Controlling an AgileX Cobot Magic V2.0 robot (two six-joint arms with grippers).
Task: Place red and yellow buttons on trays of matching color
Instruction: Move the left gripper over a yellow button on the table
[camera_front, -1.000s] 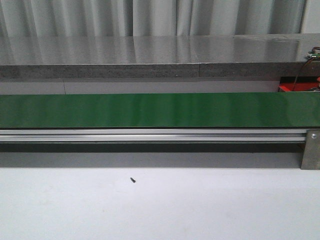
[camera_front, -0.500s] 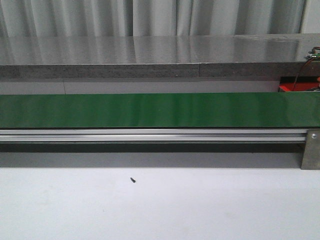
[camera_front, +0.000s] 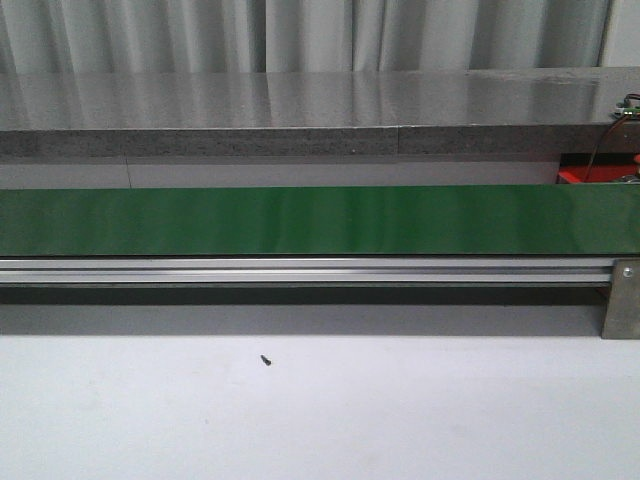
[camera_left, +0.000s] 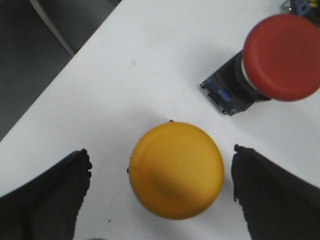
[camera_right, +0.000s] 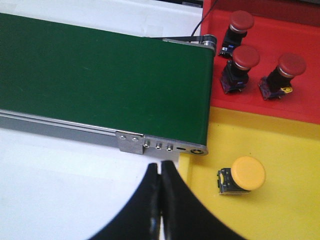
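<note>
The left claw (camera_left: 160, 190) stood wide open with the yellow button (camera_left: 176, 170) on the white table (camera_left: 150, 65) squarely between its fingers (camera_left: 45, 195), cap up so no long axis mattered, though whether the fingers had reached the level of its body could not be told. A red button (camera_left: 270, 60) stood upright near it, at about two o'clock, outside the fingers. The right claw (camera_right: 161, 185) was pinched shut and empty beside the belt (camera_right: 100, 80) end, with the yellow tray (camera_right: 280, 150) and its lone button at three o'clock and the red tray (camera_right: 310, 30) at one o'clock, so the left arm seemed the one placed to grasp.
</note>
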